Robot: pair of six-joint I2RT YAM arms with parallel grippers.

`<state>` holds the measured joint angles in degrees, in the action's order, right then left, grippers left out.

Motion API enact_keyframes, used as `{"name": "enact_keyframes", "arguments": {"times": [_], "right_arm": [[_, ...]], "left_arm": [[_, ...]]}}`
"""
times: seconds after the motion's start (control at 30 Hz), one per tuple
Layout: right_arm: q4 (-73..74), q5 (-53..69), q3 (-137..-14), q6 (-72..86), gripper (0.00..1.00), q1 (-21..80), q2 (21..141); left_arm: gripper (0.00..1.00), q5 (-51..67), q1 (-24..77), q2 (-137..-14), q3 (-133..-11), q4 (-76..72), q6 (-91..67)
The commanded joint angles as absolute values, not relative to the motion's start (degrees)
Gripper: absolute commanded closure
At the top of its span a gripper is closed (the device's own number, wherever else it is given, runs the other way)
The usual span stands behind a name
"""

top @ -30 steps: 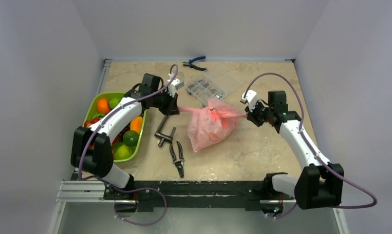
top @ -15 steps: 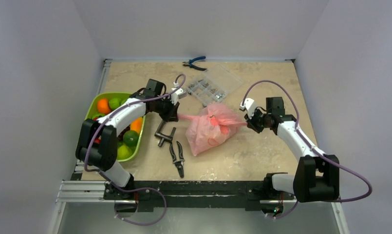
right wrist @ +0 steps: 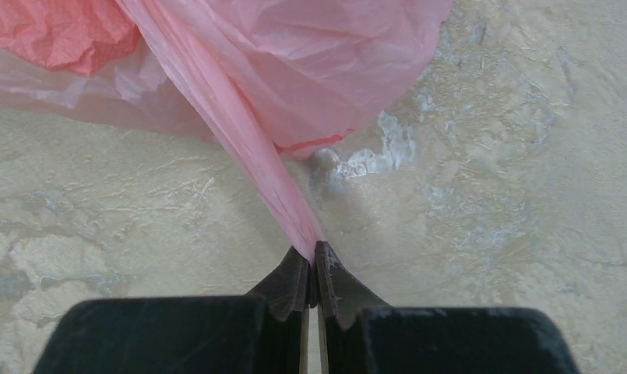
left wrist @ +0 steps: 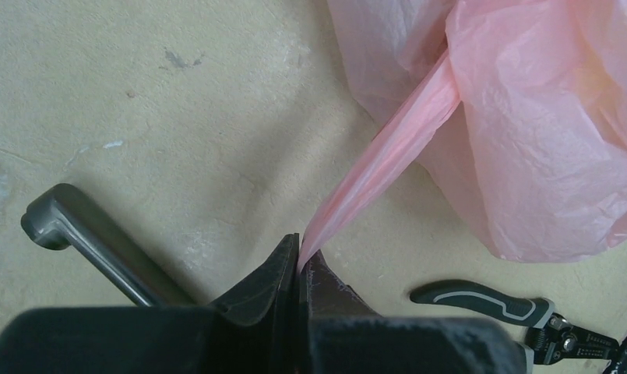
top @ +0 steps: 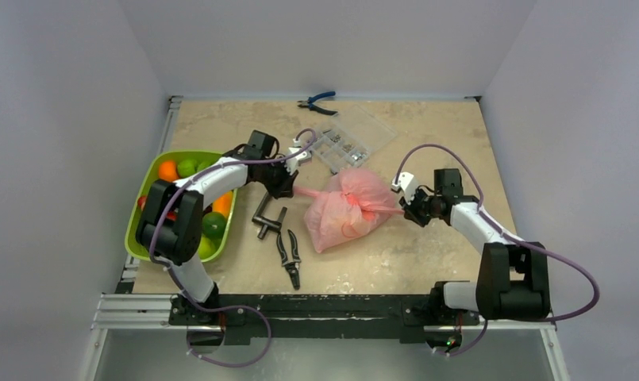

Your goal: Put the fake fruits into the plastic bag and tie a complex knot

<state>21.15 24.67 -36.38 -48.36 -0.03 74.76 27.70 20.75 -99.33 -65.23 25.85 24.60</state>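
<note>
The pink plastic bag lies bulging at mid-table, with a reddish shape showing through the film. My left gripper is at its left, shut on a stretched handle strip that runs up to the bag. My right gripper is at its right, shut on the other taut strip coming from the bag. In the wrist views the left gripper and right gripper pinch the film at their tips. More fake fruits sit in the tray. I cannot make out a knot.
A lime-green tray stands at the left under my left arm. A grey handled tool and black pliers lie just left of the bag. A clear parts box and blue pliers lie behind it.
Both grippers have moved toward the near edge, each still gripping its strip. The bag has shifted slightly nearer with them.
</note>
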Motion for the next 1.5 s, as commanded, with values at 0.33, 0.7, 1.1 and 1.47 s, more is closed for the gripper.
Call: {"name": "enact_keyframes", "arguments": {"times": [0.33,0.7,1.1,1.47], "right_arm": [[36.8,29.1,-59.2,-31.2,1.00,6.6,73.2],[19.6,36.7,-57.7,-11.0,1.00,22.0,77.9],[-10.4,39.0,-46.5,21.5,1.00,24.7,91.8],[-4.9,38.7,-49.5,16.5,1.00,24.8,88.1]], "left_arm": [[1.00,22.2,26.1,-88.5,-74.5,31.3,18.9],[1.00,38.3,27.9,-99.7,-80.6,27.7,3.4],[1.00,52.6,28.6,-108.9,-71.7,8.3,-22.6],[1.00,48.9,28.0,-108.1,-73.9,14.9,-15.9]]}}
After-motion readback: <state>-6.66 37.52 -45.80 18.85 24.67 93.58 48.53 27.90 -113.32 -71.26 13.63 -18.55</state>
